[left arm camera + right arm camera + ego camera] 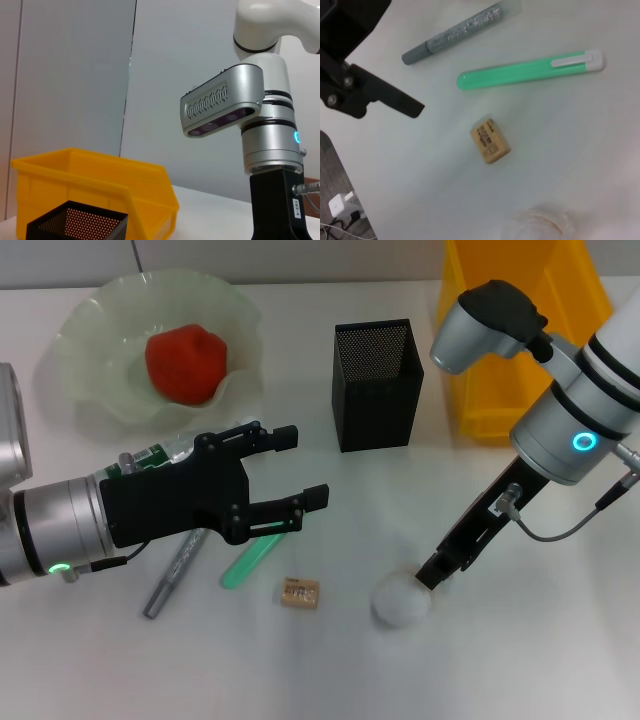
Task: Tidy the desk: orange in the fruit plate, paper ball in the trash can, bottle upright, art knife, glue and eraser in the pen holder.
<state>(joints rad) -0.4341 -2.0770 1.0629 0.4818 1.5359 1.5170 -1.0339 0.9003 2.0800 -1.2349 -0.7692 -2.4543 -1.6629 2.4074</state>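
1. I see the orange [185, 362] already sitting in the fruit plate [85, 335] at the far left of the desk, so I count that part of the tidy-up as done

2. The paper ball [401, 601] lies on the desk near the front, well apart from the yellow trash can [480, 350] at the far right; I judge this is the item in hand

3. My right gripper [436, 570] is lowered at a slant with its tip touching or just above the ball's edge; I cannot tell how far its fingers are spread, since its own wrist view shows none of them

4. My left gripper [292, 468] hovers with its fingers [285, 437] spread wide and nothing between them, above the bottle [150, 458], which lies on its side mostly hidden under the arm

5. The green art knife [527, 72], the grey glue stick [452, 34] and the eraser [490, 140] lie loose on the desk near each other, in front of the pen holder [377, 385], which stands upright; I read them as waiting their turn

6. The left arm seems placed ready for the bottle while the right one works
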